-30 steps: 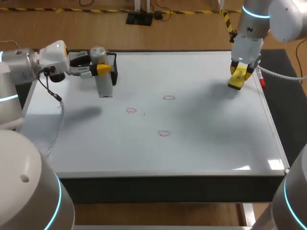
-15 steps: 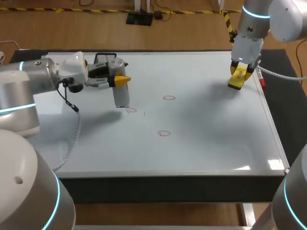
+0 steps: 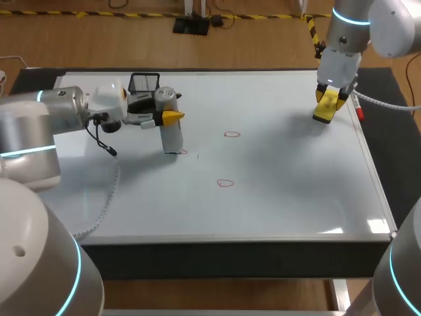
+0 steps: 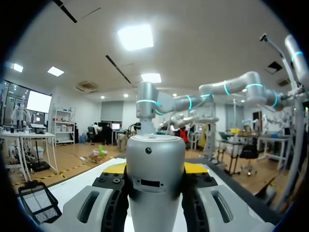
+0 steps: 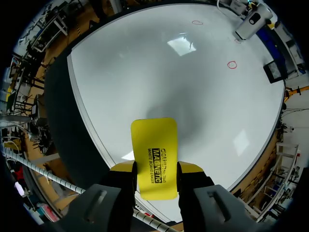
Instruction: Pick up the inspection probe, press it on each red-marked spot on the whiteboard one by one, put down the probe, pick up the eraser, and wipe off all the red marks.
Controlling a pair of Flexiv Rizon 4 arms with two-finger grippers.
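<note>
Your left gripper [image 3: 172, 116] is carrying the inspection probe [image 3: 172, 137] away from the mesh basket [image 3: 145, 82] and rightward across the whiteboard [image 3: 276, 197], bringing its lower end to the leftmost red mark [image 3: 183, 152].

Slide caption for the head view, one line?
Left gripper holds the inspection probe upright at the leftmost red mark; right gripper holds the eraser.

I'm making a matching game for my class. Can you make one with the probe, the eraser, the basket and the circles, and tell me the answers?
1. probe
2. eraser
3. basket
4. circles

A. red, drawn on the whiteboard
B. yellow, held in the right claw
C. silver, held in the left claw
D. black mesh, at the whiteboard's far edge

Pairs: 1-C, 2-B, 3-D, 4-A
</note>
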